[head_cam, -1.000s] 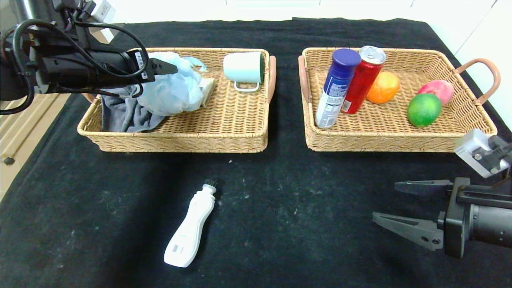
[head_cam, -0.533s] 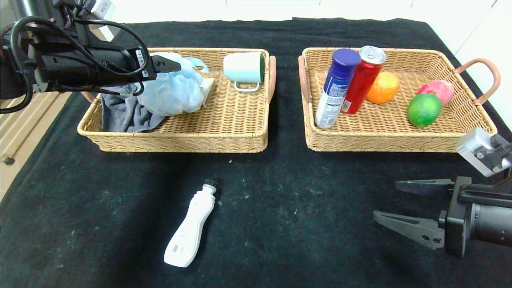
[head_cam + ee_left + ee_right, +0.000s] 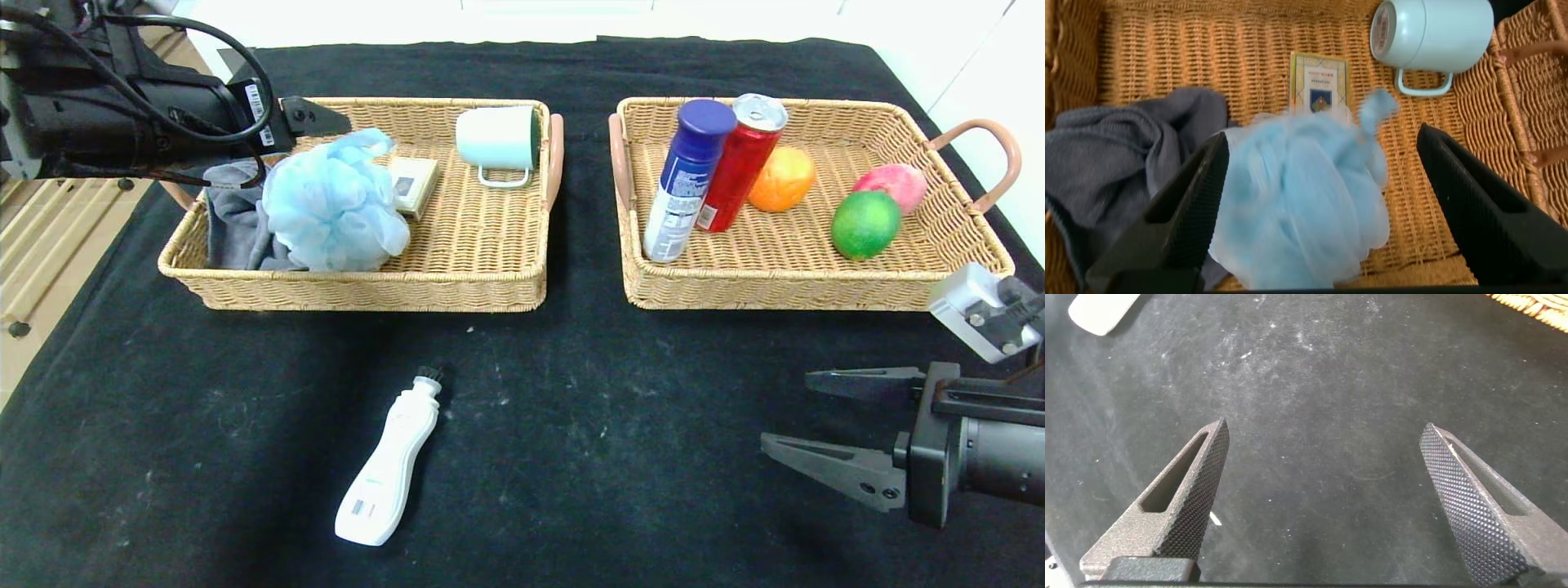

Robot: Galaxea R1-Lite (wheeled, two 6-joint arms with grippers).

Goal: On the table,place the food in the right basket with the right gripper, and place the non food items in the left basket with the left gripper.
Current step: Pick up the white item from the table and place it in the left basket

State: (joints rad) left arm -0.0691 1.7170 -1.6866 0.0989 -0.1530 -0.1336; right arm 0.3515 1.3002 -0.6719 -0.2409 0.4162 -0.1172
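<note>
The pale blue bath pouf lies free in the left basket, beside the small gold-edged card box. My left gripper hovers open above the basket's back left; in the left wrist view its jaws stand wide on either side of the pouf without gripping it. The white bottle with black cap lies on the black table, front centre. The red can, blue-capped canister and lime are in the right basket. My right gripper is open and empty over the table at the front right.
A pale mug lies on its side and a grey cloth is bunched in the left basket. An orange fruit and a pink fruit sit in the right basket. A strip of black table separates the baskets.
The pouf has left my left gripper and dropped into the left basket. My left gripper has drawn back to the left. The right arm has not moved.
</note>
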